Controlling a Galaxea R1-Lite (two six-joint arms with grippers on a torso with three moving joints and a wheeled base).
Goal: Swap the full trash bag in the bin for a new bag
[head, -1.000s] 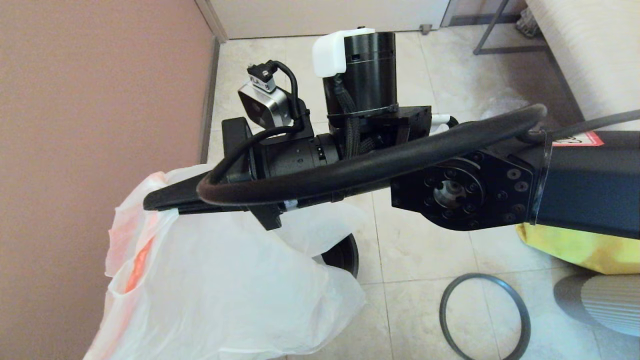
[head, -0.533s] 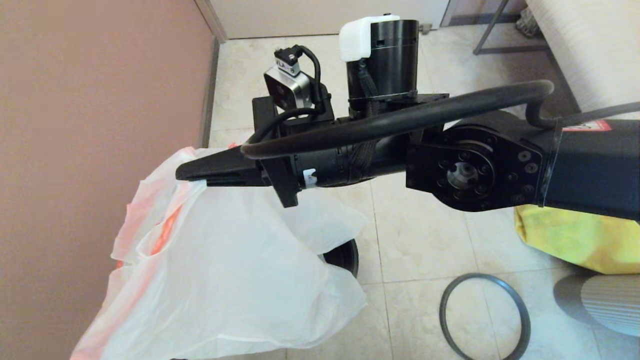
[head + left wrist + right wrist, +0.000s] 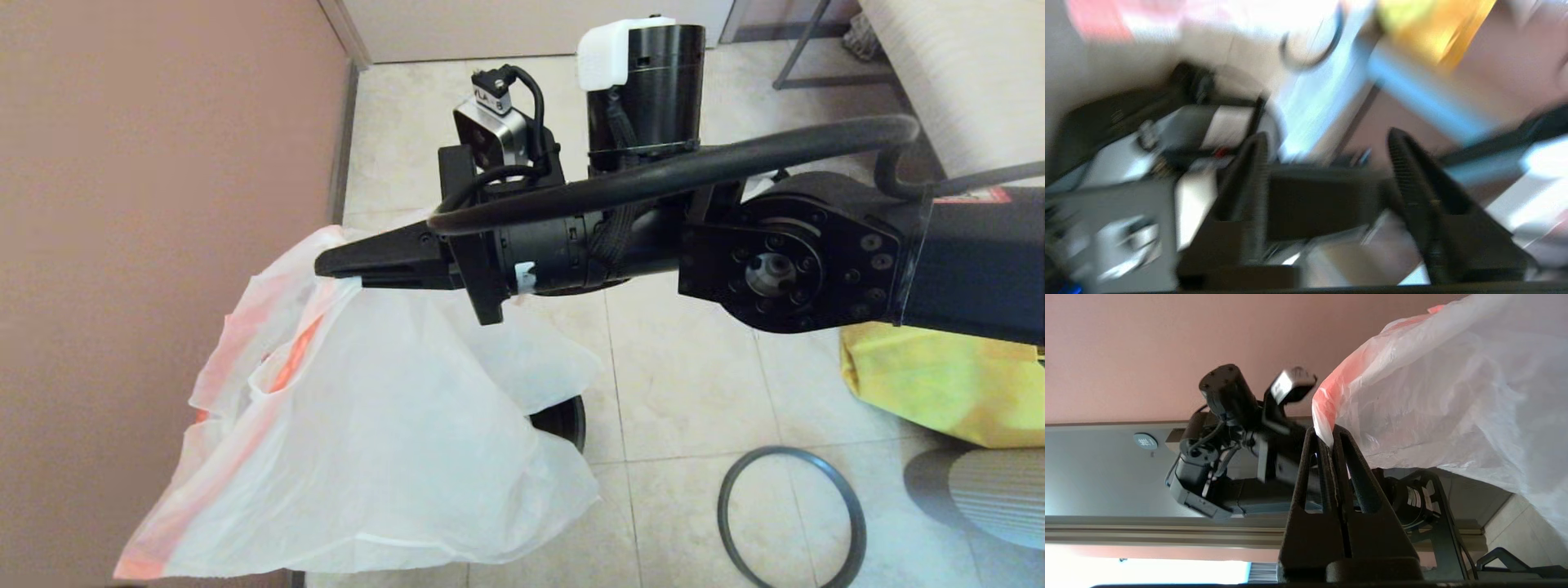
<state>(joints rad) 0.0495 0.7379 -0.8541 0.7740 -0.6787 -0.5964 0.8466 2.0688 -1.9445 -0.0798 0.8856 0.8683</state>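
The new bag [image 3: 367, 441] hangs at the left beside the wall, its orange hem pinched in the pressed-together right tool [image 3: 339, 268], and drapes over the bin [image 3: 563, 420] below, whose inside is hidden. The hoop [image 3: 790, 523] lies on the floor to the right. The left tool [image 3: 1327, 147] is spread, empty, and out of the head view, so the right arm is nearer the bin.

The bin [image 3: 563, 420] is almost totally buried behind the new bag [image 3: 367, 441], only a dark sliver peeks out. The hoop rim [image 3: 790, 523] and yellow bag [image 3: 939, 392] get chopped by the head view's edges. Left wrist view is a smeary mess, so apart from the left tool [image 3: 1327, 143] with its fingers spread, nothing behind it is sharp.
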